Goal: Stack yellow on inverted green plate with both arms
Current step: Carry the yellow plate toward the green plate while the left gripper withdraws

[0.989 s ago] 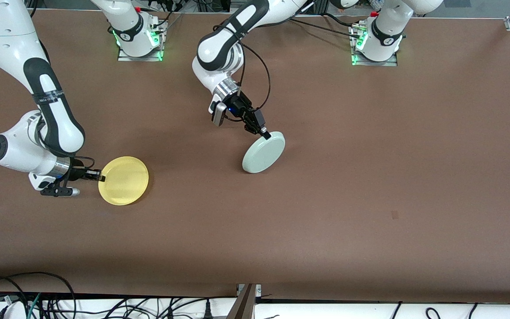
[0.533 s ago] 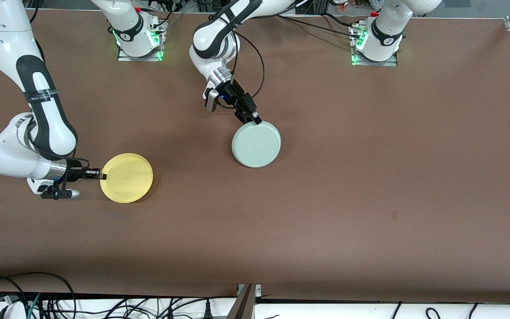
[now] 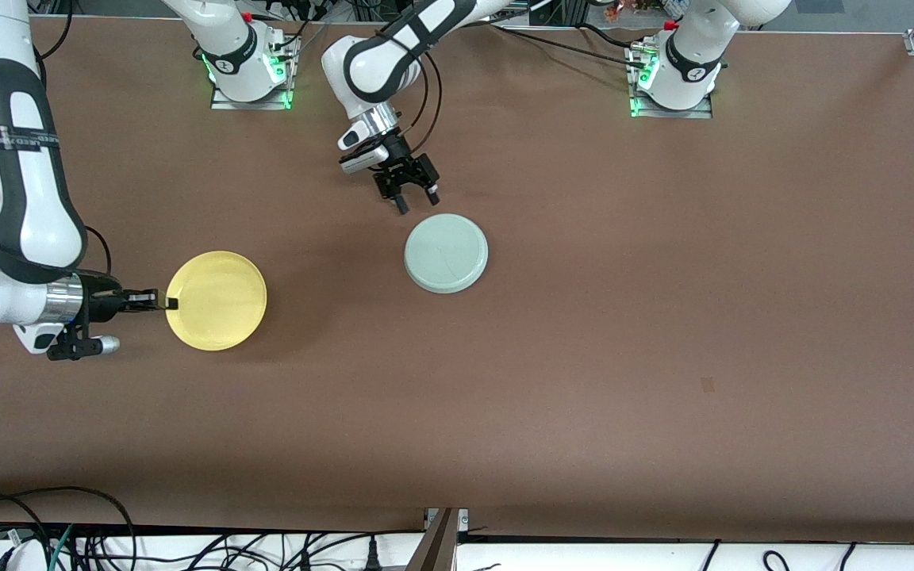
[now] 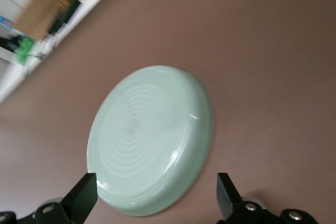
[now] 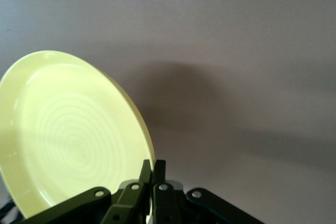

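The pale green plate (image 3: 447,254) lies upside down on the brown table near its middle; it fills the left wrist view (image 4: 152,140), ringed underside up. My left gripper (image 3: 416,198) is open and empty, just above the table beside the green plate's rim, toward the bases. The yellow plate (image 3: 216,300) is toward the right arm's end of the table, held by its rim. My right gripper (image 3: 167,303) is shut on that rim, as the right wrist view (image 5: 154,174) shows, with the yellow plate (image 5: 68,135) lifted and its hollow side in view.
Both arm bases (image 3: 247,67) (image 3: 675,75) stand along the table's back edge. Cables (image 3: 68,539) run along the table's front edge. A small dark mark (image 3: 708,385) is on the bare table toward the left arm's end.
My left gripper let go of the green plate, which dropped flat, upside down, and the gripper drew back toward the bases. My right gripper shifted the yellow plate slightly toward the bases.
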